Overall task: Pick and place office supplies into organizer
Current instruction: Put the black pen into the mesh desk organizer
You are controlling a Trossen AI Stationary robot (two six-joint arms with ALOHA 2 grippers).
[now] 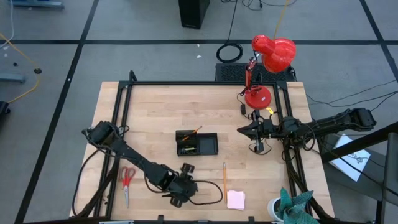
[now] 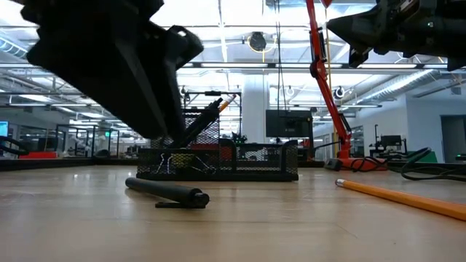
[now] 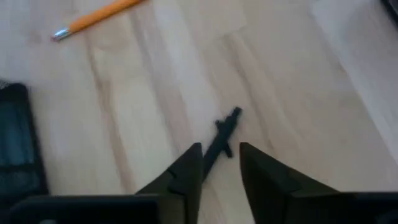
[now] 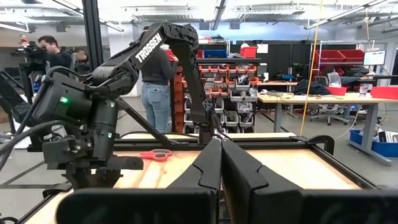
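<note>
A thin black pen (image 3: 221, 138) lies flat on the wood, also seen in the low view (image 2: 166, 191). My left gripper (image 3: 219, 152) hovers over its near end, open, one finger to each side and clear of it (image 2: 156, 124). It sits near the table's front edge (image 1: 184, 182). The black organizer (image 1: 196, 143) stands mid-table with a pen and an orange pencil (image 2: 218, 108) leaning in its taller compartment. A second orange pencil (image 1: 224, 175), the pink note pad (image 1: 236, 199) and red-handled scissors (image 1: 127, 179) lie on the table. My right gripper (image 1: 239, 129) waits shut, raised, right of the organizer.
The red desk lamp (image 1: 268, 59) stands at the far right corner with its cord trailing behind my right arm. A black cable loop (image 1: 211, 193) lies beside my left gripper. A white pot with a green leafy plant sits at the near right corner. People stand beyond the table (image 4: 155, 81).
</note>
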